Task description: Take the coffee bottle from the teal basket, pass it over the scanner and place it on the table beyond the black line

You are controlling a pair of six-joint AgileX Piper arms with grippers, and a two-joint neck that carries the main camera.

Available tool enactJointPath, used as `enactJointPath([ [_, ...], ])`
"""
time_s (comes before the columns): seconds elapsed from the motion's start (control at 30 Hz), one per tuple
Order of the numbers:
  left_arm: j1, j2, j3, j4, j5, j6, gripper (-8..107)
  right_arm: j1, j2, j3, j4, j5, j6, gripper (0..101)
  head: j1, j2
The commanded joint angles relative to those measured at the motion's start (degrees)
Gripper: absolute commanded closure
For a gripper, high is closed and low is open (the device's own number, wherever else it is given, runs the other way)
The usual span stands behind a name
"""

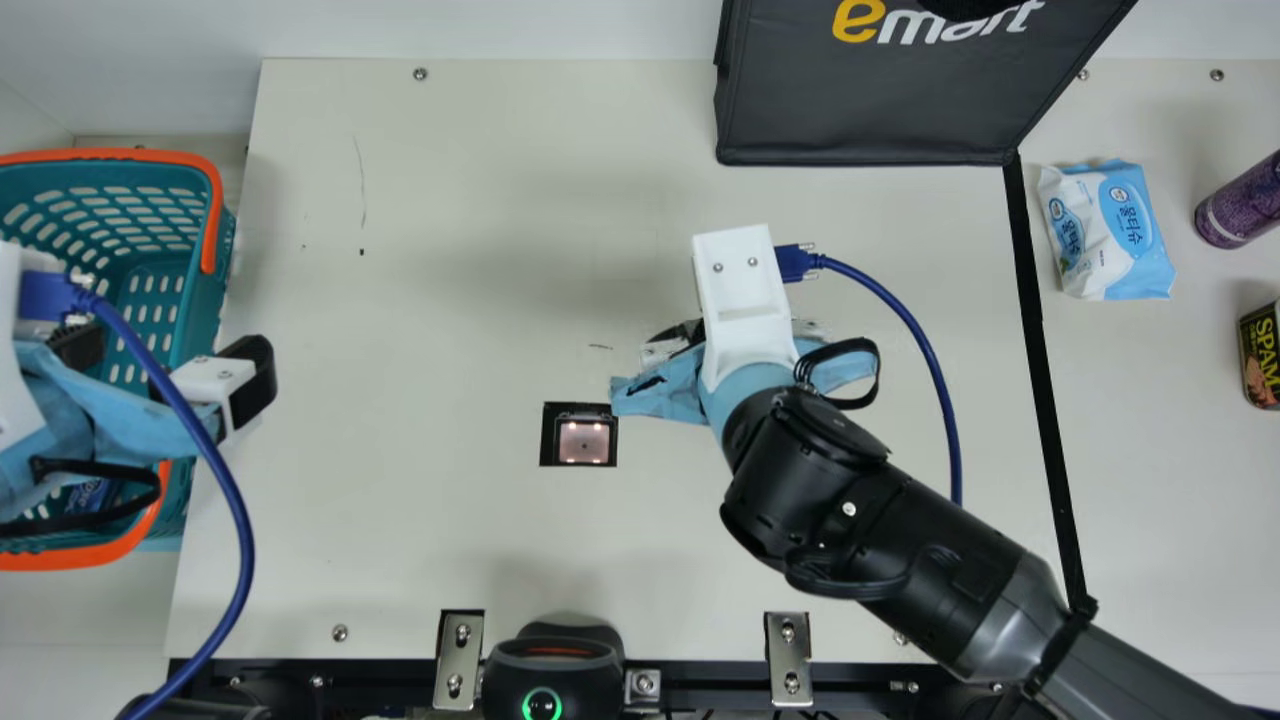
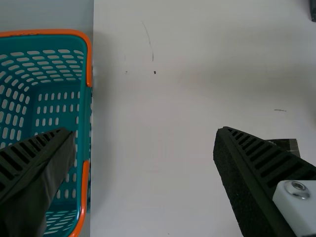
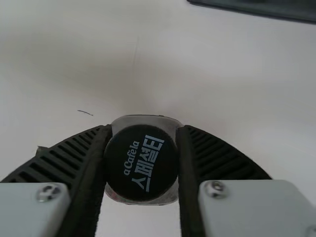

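Observation:
In the main view my right gripper (image 1: 745, 330) is over the middle of the table, right of the scanner (image 1: 584, 441). The right wrist view has the black-capped coffee bottle (image 3: 141, 163) seen from above, with my right gripper (image 3: 141, 160) shut on it, one ribbed finger on each side. My left gripper (image 1: 170, 365) stands open over the edge of the teal basket (image 1: 218, 280) at the main view's left. In the left wrist view, nothing lies between the wide-apart fingers of my left gripper (image 2: 143, 153); the basket (image 2: 85, 113) is beneath one of them.
A black line (image 1: 1035, 350) crosses the table at the right. Beyond it are a wipes pack (image 1: 1110, 230), a purple bottle (image 1: 1240, 205) and a can (image 1: 1262, 355). A dark bag (image 1: 870, 100) stands at the back; a device with a green ring (image 1: 545, 670) is at the front edge.

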Motion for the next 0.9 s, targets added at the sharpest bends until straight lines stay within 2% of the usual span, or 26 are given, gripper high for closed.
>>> enactJointPath([
  [0.0,0.0,0.0,0.0,0.0,0.0,0.0,9,0.19,0.04,-0.16,-0.34,0.41,0.01,87,-1.66,0.09],
  [0.07,0.0,0.0,0.0,0.0,0.0,0.0,9,0.44,0.02,-0.53,-0.75,0.7,-0.06,100,-1.66,0.09],
  [0.1,0.0,0.0,0.0,0.0,0.0,0.0,9,0.59,-0.01,-0.84,-0.91,0.99,-0.18,101,-1.66,0.09],
  [0.33,0.0,0.0,0.0,0.0,0.0,0.0,9,1.39,-0.47,-4.8,-0.48,4.46,-2.91,101,-1.66,0.09],
  [0.57,0.0,0.0,0.0,0.0,0.0,0.0,9,1.37,-0.76,-9.67,2.03,7.89,-7.08,101,-1.66,0.09],
  [0.73,0.0,0.0,0.0,0.0,0.0,0.0,9,0.0,-1.49,-11.09,5.07,7.57,-10.06,101,-1.66,-6.59],
  [0.87,0.0,0.0,0.0,0.0,0.0,0.0,9,-3.13,-3.72,-10.07,8.46,5.64,-14.14,101,-1.66,-11.93],
])
